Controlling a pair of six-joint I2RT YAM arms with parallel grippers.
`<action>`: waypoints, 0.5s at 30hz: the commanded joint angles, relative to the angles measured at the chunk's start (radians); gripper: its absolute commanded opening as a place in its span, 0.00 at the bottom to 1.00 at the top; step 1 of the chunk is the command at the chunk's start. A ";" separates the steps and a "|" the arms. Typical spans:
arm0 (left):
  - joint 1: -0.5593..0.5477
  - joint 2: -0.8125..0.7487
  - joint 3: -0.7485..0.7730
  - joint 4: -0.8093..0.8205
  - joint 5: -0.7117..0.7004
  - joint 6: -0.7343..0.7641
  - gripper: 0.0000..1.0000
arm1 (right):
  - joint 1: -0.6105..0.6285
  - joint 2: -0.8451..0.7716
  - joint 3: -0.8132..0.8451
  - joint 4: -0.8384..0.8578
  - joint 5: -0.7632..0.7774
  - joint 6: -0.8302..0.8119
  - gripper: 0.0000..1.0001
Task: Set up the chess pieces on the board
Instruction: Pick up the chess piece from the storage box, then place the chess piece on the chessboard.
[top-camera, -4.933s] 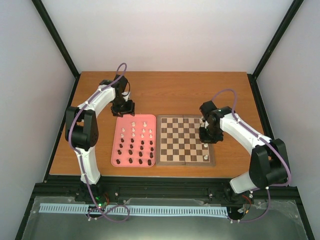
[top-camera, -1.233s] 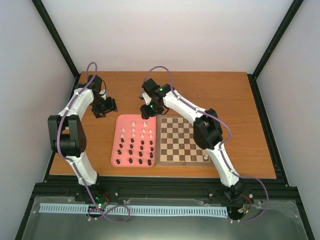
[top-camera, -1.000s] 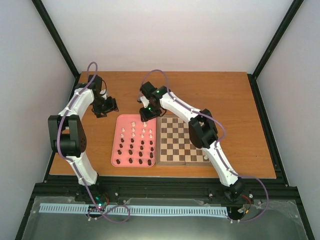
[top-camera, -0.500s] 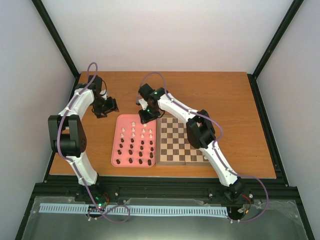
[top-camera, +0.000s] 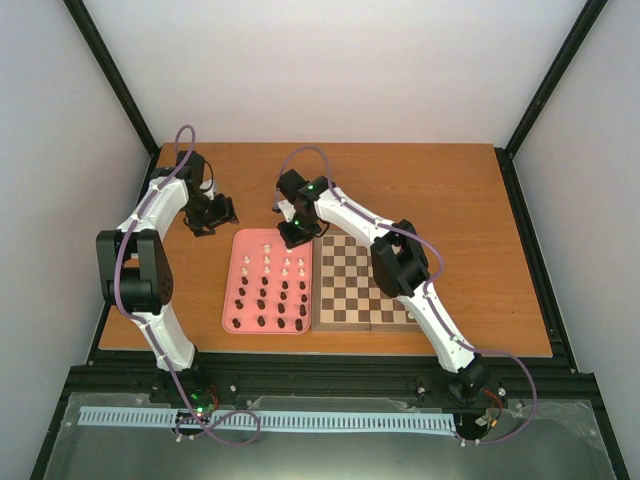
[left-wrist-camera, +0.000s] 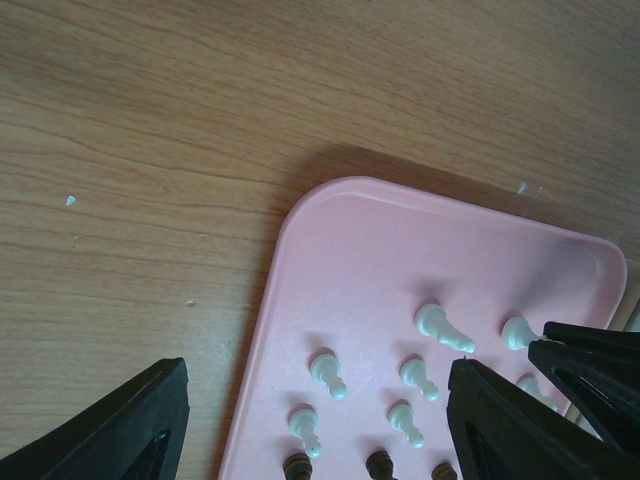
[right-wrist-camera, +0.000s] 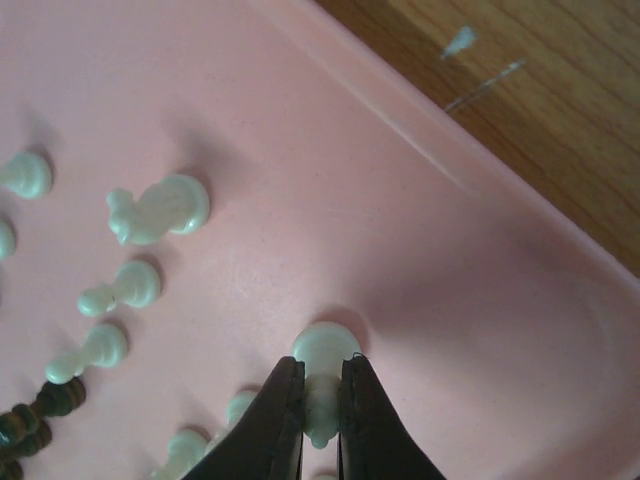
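The chessboard (top-camera: 352, 287) lies right of a pink tray (top-camera: 238, 300). The tray holds white chess pieces (top-camera: 268, 262) in its far rows and dark brown ones (top-camera: 265, 305) in its near rows. My right gripper (top-camera: 297, 233) is at the tray's far right corner. In the right wrist view it (right-wrist-camera: 321, 378) is shut on an upright white piece (right-wrist-camera: 325, 350) that stands on the tray floor. My left gripper (top-camera: 212, 215) hovers over the table left of the tray's far left corner. In the left wrist view it (left-wrist-camera: 315, 380) is open and empty.
My right arm (top-camera: 398, 262) stretches across the board's right half and hides part of it. Other white pieces (right-wrist-camera: 160, 212) stand close to the held one. The tray's raised rim (right-wrist-camera: 480, 165) runs just beyond it. Bare wooden table (top-camera: 420, 190) lies behind the board.
My right arm has swung from the board's right edge across to the tray's far right corner and come down a little there. My left arm has drawn back leftward off the tray.
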 joint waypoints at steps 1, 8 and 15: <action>-0.003 -0.018 0.004 0.014 0.015 -0.010 0.80 | 0.011 -0.022 0.026 -0.017 0.043 -0.002 0.03; -0.003 -0.015 0.011 0.011 0.009 -0.008 0.80 | -0.011 -0.247 -0.080 0.029 0.169 0.032 0.03; -0.002 -0.015 0.015 0.008 0.013 -0.008 0.80 | -0.112 -0.629 -0.590 0.071 0.259 0.125 0.03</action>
